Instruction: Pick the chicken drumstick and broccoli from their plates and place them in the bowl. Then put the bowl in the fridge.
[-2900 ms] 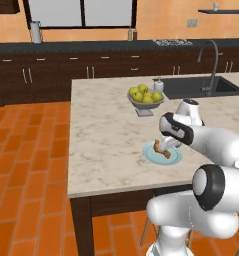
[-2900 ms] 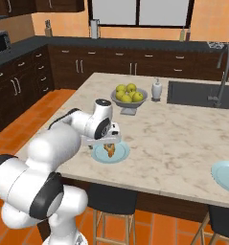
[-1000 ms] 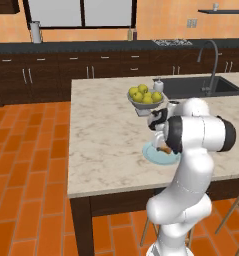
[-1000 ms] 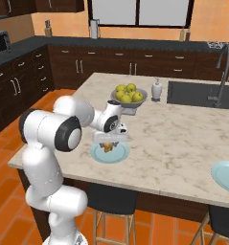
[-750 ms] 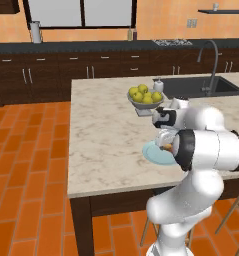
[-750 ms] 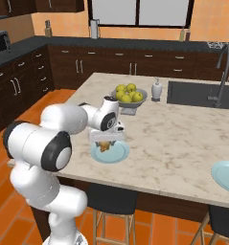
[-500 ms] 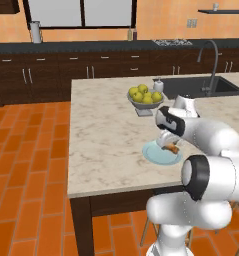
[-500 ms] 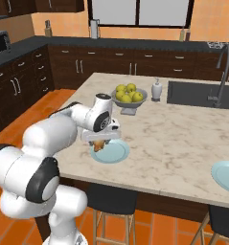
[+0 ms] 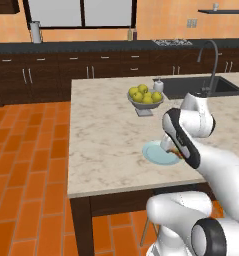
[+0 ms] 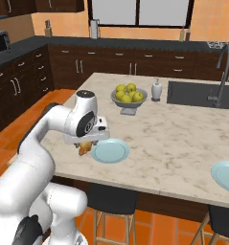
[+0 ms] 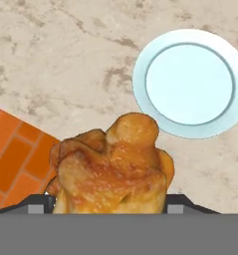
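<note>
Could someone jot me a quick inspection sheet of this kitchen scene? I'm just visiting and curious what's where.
Surface: marble island counter, with a dark sink set into it.
Job's things: chicken drumstick held off its plate, close in front of the hand camera; near plate bare; second plate at the picture's right edge, cut off by the picture; broccoli, bowl and fridge: nothing seen.
Clutter: grey bowl of yellow-green fruit; soap bottle beside the sink.
Grippers: gripper over the counter edge beside the near plate, fingers closed on the drumstick.
Cables: nothing seen.
Surroundings: dark cabinets, windows, orange tile floor, stools under the counter.
</note>
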{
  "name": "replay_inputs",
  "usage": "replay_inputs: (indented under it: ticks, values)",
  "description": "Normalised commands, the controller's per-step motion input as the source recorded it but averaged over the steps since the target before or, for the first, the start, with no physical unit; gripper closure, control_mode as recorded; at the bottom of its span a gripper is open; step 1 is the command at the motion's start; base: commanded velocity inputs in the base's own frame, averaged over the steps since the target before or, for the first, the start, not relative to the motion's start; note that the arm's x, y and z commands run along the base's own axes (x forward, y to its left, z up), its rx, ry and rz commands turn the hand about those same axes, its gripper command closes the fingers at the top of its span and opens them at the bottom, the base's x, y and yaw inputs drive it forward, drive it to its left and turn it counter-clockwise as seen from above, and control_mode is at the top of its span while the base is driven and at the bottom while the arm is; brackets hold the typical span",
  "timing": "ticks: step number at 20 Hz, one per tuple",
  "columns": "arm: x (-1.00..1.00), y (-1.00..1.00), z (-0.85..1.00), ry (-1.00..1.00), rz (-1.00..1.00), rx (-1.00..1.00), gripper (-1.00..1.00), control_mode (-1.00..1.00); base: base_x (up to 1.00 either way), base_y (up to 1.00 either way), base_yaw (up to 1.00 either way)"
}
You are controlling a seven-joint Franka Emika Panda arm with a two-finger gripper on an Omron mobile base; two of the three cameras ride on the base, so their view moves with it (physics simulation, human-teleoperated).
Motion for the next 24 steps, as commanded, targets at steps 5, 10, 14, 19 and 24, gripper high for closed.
replay_inputs:
  ticks: [5, 10, 14, 19, 24]
  values:
    - [-0.65, 0.09, 0.26, -0.25, 0.00, 0.00, 1.00, 1.00, -0.10, 0.00, 0.00]
    - [0.00, 0.00, 0.00, 0.00, 0.00, 0.00, 1.00, 1.00, -0.46, -0.83, -0.04]
    - [0.00, 0.00, 0.00, 0.00, 0.00, 0.00, 1.00, 1.00, -0.39, -1.00, 0.00]
    - [0.00, 0.00, 0.00, 0.00, 0.00, 0.00, 1.00, 1.00, -0.52, -1.00, 0.00]
    - [0.00, 0.00, 0.00, 0.00, 0.00, 0.00, 1.00, 1.00, -0.31, -1.00, 0.00]
